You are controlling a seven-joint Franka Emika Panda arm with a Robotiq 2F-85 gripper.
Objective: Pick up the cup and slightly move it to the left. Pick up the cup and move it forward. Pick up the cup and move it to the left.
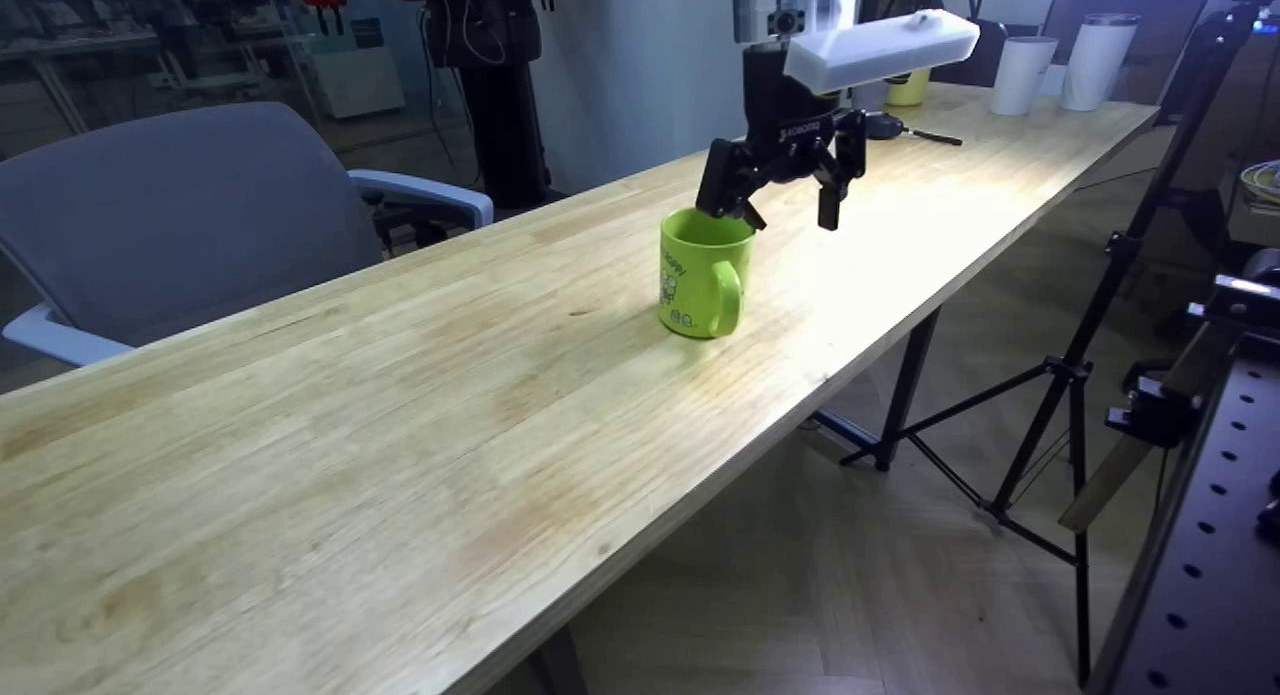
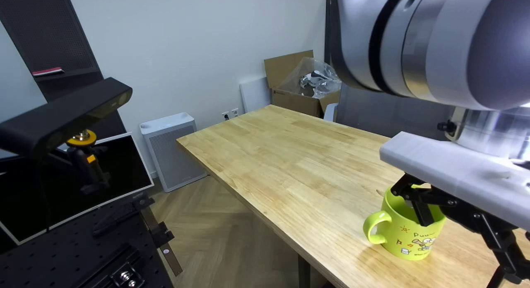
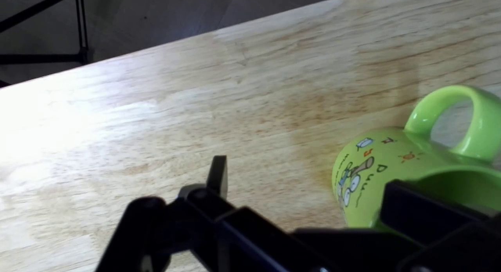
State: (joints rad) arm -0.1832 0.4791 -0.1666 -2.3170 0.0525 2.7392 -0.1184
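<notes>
cup (image 1: 685,280): "Happy" on one side; "Puu" or "Duu" on another, smaller print illegible
gripper (image 1: 772,207): "ROBOTIQ" on body

Green mug (image 1: 697,277), white cups (image 1: 1022,79) on table (image 1: 400,425)

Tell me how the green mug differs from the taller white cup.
Colour: the green mug is bright lime with cartoon drawings; the taller white cup looks plain white.
Handle: the green mug has a loop handle; no handle shows on the taller white cup.
Shape: the green mug is stout; the taller white cup is slim.
Both stand upright on the table.
</notes>
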